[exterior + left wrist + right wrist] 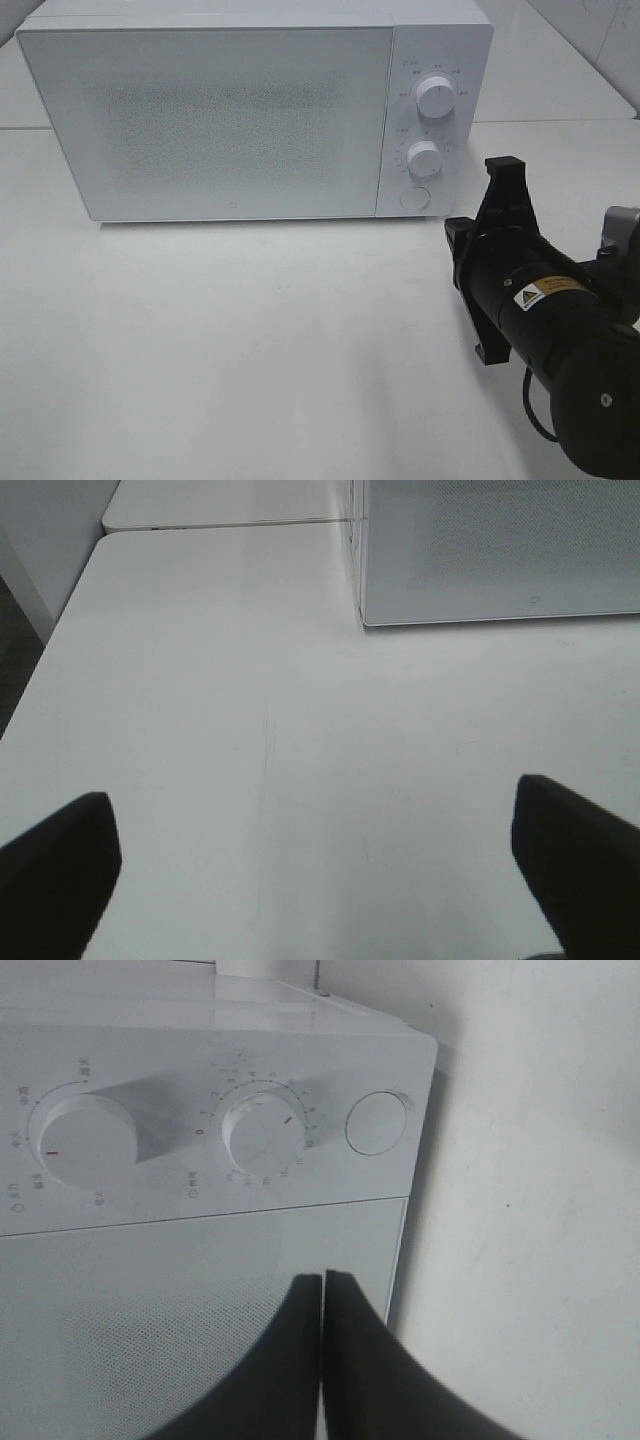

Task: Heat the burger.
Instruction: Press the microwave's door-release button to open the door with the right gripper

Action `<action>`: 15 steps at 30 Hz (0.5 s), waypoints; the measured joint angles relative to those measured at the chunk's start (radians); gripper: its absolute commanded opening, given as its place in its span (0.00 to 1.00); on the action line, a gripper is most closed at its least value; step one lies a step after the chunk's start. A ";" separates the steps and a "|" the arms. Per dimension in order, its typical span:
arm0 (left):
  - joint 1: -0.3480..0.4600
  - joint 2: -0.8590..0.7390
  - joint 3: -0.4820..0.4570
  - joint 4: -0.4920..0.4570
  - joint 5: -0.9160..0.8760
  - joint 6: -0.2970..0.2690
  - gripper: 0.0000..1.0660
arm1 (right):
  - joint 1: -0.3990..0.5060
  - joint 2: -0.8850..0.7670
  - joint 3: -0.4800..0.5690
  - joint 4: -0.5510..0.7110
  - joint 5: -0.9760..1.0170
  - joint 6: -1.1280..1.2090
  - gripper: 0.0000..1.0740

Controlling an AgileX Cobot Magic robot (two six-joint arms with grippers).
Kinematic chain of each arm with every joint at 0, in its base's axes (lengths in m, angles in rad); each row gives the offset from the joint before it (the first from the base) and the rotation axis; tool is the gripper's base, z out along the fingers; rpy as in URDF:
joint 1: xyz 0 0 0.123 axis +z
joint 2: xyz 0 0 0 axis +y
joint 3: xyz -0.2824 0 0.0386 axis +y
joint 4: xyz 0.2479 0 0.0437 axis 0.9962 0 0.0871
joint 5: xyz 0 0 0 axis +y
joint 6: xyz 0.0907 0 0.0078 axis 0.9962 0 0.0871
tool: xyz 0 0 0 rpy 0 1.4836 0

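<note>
The burger is out of view in all three views. A white microwave (230, 120) stands at the back of the table with its door closed. My right gripper (323, 1278) is shut, its black fingers pressed together with nothing between them. It points at the microwave's front near the seam between door and control panel. In the high view the right gripper (505, 172) hovers just right of the panel. My left gripper (320, 880) is open over bare table, left of the microwave (500, 550). It is not seen in the high view.
The control panel carries an upper knob (436, 95), a lower knob (424, 158) and a round button (413, 197). The white table (250, 340) stretches in front of the microwave. The table's left edge (40, 670) drops to a dark floor.
</note>
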 measured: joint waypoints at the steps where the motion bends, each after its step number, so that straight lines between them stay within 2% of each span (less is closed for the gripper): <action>1: 0.000 0.000 0.000 0.000 0.000 0.000 0.94 | 0.000 0.000 0.000 0.000 0.009 0.005 0.00; 11: 0.000 0.000 0.000 0.000 0.000 0.000 0.94 | 0.000 0.066 -0.051 0.000 0.014 0.046 0.00; 15: 0.000 0.000 0.000 0.000 0.000 0.000 0.94 | -0.042 0.126 -0.095 -0.049 0.017 0.096 0.00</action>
